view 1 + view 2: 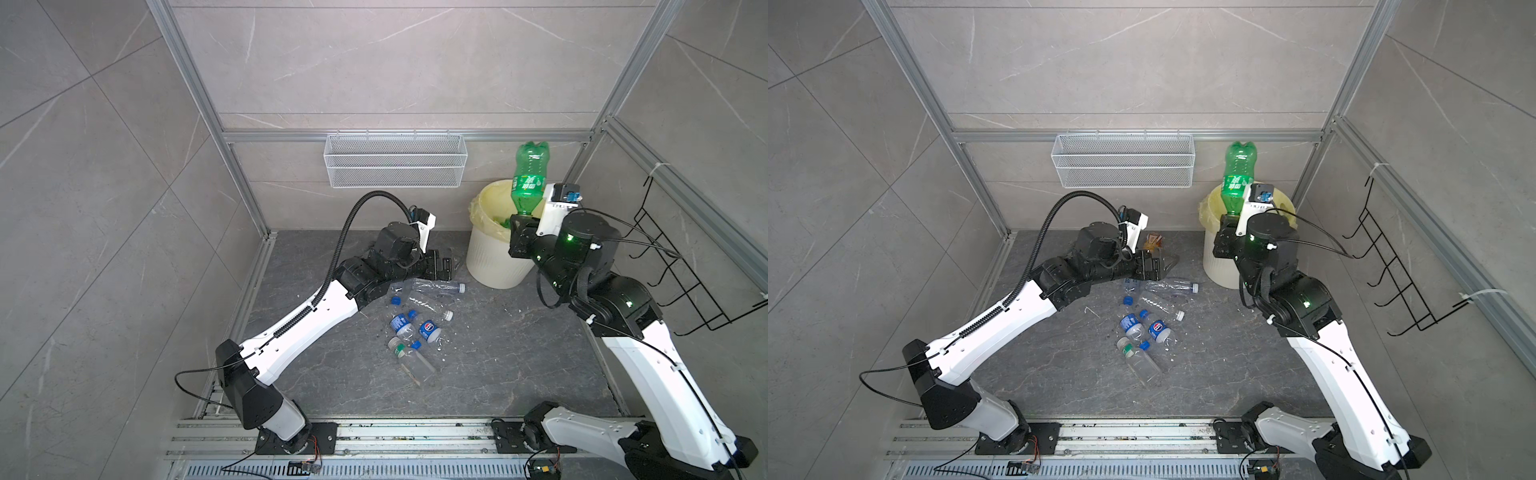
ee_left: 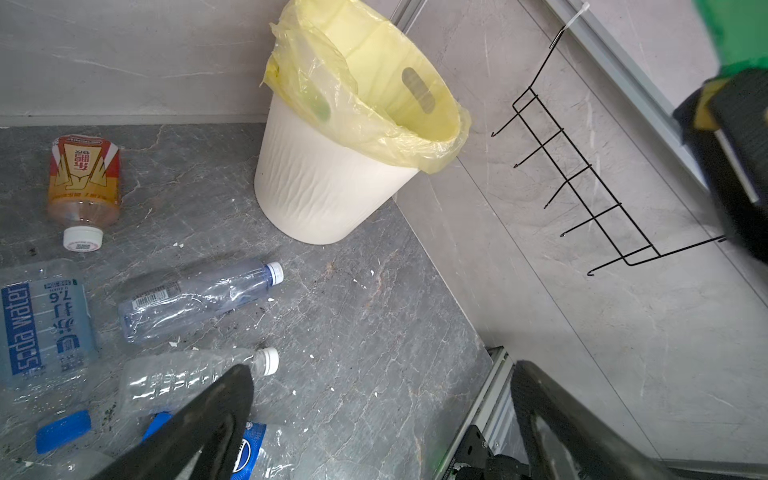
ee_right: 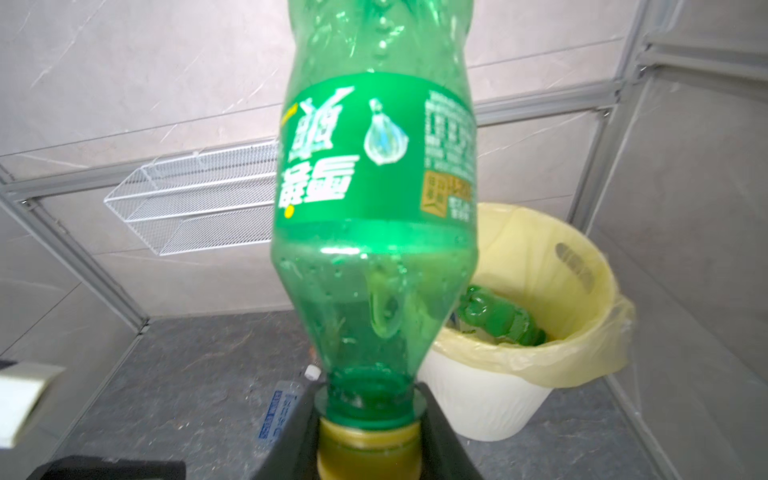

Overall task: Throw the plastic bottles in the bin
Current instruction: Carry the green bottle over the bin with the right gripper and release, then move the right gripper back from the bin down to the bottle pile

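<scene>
- In both top views, your right gripper (image 1: 524,227) pinches the green bottle (image 1: 530,174) by its cap. The body stands up over the near rim of the bin (image 1: 486,257); released here, it could topple outside.
- Left wrist view: your left gripper (image 2: 382,372) is spread wide and empty over the loose bottles (image 2: 195,299) on the bench (image 2: 374,311). A low sweep may scatter them.
- Right wrist view: you hold the cap only, so the body may swing. Another green bottle (image 3: 498,318) lies inside the bin.
</scene>
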Robot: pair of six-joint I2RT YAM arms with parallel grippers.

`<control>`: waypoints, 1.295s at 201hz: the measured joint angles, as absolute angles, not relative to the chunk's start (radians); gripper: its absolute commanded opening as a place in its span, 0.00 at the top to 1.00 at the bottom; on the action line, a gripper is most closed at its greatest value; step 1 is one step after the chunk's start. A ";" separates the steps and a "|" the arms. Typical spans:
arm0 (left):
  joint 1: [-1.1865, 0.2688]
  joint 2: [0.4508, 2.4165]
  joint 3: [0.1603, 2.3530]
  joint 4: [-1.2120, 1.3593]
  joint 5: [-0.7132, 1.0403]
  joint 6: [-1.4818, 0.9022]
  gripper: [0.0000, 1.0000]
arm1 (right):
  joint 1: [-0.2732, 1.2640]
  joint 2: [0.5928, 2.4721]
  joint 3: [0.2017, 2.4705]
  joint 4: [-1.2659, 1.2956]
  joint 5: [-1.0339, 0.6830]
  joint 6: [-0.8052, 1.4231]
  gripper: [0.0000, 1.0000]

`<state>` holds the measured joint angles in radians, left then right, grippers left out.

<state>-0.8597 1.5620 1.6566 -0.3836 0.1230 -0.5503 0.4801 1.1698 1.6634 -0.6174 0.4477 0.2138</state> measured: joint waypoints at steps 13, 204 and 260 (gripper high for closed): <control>-0.860 1.565 1.657 -0.384 0.122 -0.548 0.00 | 0.434 1.205 1.685 -0.618 0.452 0.202 0.86; -0.860 1.565 1.552 -0.381 0.080 -0.546 0.00 | 0.084 1.446 1.884 -0.789 0.199 0.349 0.00; -0.857 1.556 1.533 -0.411 0.028 -0.550 0.00 | 0.086 1.365 1.728 -0.759 0.109 0.384 0.00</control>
